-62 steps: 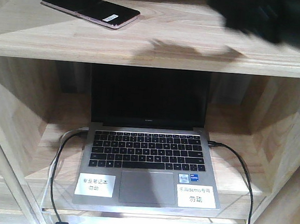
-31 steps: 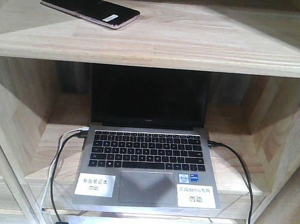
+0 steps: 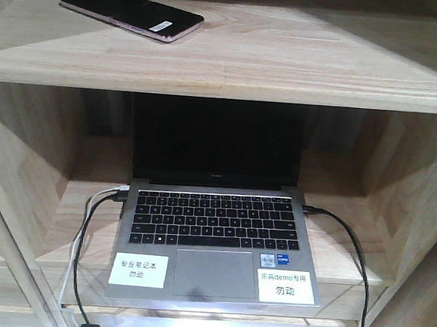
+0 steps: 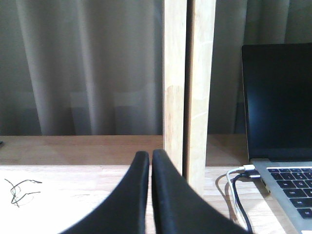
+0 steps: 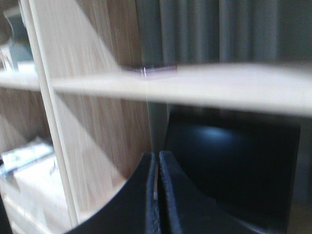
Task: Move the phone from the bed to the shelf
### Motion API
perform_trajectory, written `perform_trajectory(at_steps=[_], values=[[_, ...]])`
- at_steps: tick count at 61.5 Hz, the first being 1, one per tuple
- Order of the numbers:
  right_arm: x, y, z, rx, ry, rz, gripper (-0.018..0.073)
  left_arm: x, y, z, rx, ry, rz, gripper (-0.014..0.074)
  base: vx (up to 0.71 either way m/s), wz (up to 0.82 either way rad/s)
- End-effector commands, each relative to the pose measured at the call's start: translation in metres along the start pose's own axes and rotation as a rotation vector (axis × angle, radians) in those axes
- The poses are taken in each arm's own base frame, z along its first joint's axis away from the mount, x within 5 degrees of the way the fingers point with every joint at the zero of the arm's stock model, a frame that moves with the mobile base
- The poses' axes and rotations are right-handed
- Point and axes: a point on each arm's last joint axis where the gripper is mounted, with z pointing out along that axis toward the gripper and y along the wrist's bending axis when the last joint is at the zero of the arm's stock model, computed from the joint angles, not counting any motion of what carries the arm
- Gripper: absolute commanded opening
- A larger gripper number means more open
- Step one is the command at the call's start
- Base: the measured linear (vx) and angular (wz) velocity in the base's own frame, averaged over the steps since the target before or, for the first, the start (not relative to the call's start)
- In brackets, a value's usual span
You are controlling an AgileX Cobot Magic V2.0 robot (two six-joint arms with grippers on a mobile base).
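Phone (image 3: pixel 132 13): flat on the shelf (image 3: pixel 287 59), far left part, screen up, alone. Fingers of left gripper (image 4: pixel 150 158) pressed together, holding nothing, low beside a wooden post (image 4: pixel 174 87). Fingers of right gripper (image 5: pixel 157 158) together too, empty, blurred, below the shelf edge. Under the shelf, open grey laptop (image 3: pixel 216 239) with cables (image 3: pixel 82 259) at both sides.

Two white stickers on the laptop (image 3: pixel 216 239) palm rest read "专业笔记本 勿动" and "乐高demo专用 勿动"; the phone's (image 3: pixel 132 13) barcode sticker is illegible.
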Motion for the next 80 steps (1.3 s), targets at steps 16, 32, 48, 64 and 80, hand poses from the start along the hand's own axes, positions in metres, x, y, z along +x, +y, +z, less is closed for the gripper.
perform_trajectory(at_steps=[16, 32, 48, 64, 80], values=[[-0.01, -0.002, 0.0, 0.029, -0.059, 0.005, -0.0006, -0.015, 0.0, -0.002, 0.004, -0.103, -0.019, 0.0001, 0.0, 0.0], [-0.01, -0.002, 0.0, 0.029, -0.059, 0.004, -0.0006, -0.015, 0.0, -0.002, 0.004, -0.103, -0.019, 0.0001, 0.0, 0.0], [-0.009, -0.003, 0.001, 0.041, -0.056, -0.016, -0.0006, -0.015, 0.0, -0.002, 0.004, -0.103, -0.019, 0.0001, 0.0, 0.0], [-0.005, -0.013, 0.0, 0.146, -0.012, -0.029, -0.0006, -0.015, 0.0, -0.002, 0.004, -0.103, -0.019, 0.0001, 0.0, 0.0], [-0.008, -0.022, -0.002, 0.258, -0.032, -0.088, -0.0006, -0.015, 0.0, -0.002, 0.004, -0.103, -0.019, 0.0001, 0.0, 0.0]])
